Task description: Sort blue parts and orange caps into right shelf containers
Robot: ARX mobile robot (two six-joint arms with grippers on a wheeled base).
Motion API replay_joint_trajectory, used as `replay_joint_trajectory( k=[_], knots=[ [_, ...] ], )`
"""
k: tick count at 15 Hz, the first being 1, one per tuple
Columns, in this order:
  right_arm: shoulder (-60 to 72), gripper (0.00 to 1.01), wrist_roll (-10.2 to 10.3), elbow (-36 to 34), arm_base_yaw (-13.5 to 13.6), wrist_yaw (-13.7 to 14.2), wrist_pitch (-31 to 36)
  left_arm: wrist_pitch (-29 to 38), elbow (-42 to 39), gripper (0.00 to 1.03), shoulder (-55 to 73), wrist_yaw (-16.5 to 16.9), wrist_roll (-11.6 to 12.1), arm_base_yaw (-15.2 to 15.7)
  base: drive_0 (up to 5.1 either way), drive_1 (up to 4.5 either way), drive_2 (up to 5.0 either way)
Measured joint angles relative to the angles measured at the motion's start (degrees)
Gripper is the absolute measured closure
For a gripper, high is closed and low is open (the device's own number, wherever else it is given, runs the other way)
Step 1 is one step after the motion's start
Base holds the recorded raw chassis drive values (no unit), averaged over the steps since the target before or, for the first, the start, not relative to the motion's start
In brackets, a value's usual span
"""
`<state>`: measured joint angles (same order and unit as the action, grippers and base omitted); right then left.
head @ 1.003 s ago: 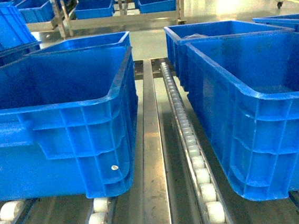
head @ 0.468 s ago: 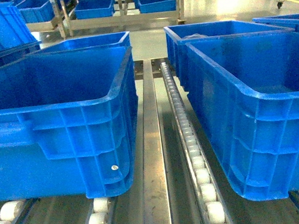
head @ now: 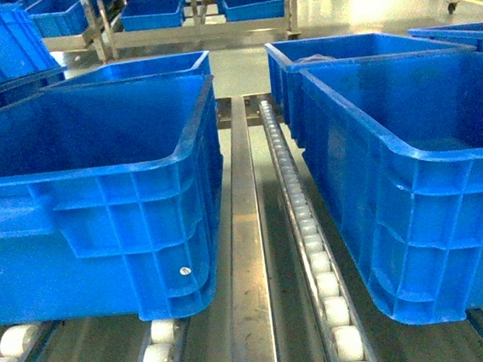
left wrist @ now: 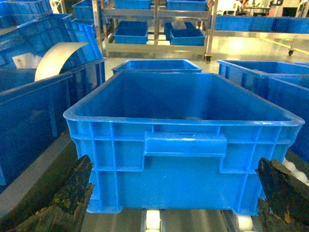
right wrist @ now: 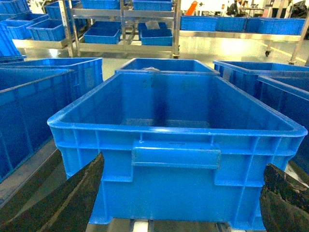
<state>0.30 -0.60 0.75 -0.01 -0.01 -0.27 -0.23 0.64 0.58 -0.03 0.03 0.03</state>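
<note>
Basically two big blue crates filled the head view, sitting on a roller conveyor [head: 318, 263] with a steel rail [head: 245, 258] running between them. Left crate [head: 135, 234] sat on the left lane, right crate [head: 415, 207] on the right lane — well apart, rail and one roller strip in the gap. Behind each stood another blue crate, the rear left one [head: 141, 68] just beside its front neighbour, the rear right one [head: 345, 51] touching or nearly touching; couldn't tell which. Something pale lay in the rear right crate, too small to identify. No blue parts or orange caps visible in any view.

Neither arm showed in the head view. Left gripper [left wrist: 176, 203] was spread wide, dark worn fingers [left wrist: 67, 198] at the frame's bottom corners, the left crate's near wall [left wrist: 186, 159] between them, not touching. Right gripper [right wrist: 183, 200] likewise spread, fingers [right wrist: 72, 200] either side of the right crate's handle wall [right wrist: 176, 159] — nothing pinched.

Both front crates looked empty inside. Far back, a metal rack [head: 200, 18] held smaller blue bins [head: 252, 4] on a glossy floor.
</note>
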Motion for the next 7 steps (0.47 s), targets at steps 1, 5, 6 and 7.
replay_joint_trajectory(
  k=[1, 5, 6, 7],
  knots=[
    [0.0, 0.03, 0.0, 0.0, 0.0, 0.0, 0.0, 0.0, 0.0, 0.05, 0.0, 0.0, 0.0, 0.0, 0.0, 0.0, 0.0],
    [0.0, 0.03, 0.0, 0.0, 0.0, 0.0, 0.0, 0.0, 0.0, 0.05, 0.0, 0.0, 0.0, 0.0, 0.0, 0.0, 0.0],
    [0.0, 0.03, 0.0, 0.0, 0.0, 0.0, 0.0, 0.0, 0.0, 0.05, 0.0, 0.0, 0.0, 0.0, 0.0, 0.0, 0.0],
    [0.0, 0.03, 0.0, 0.0, 0.0, 0.0, 0.0, 0.0, 0.0, 0.05, 0.0, 0.0, 0.0, 0.0, 0.0, 0.0, 0.0]
  ],
)
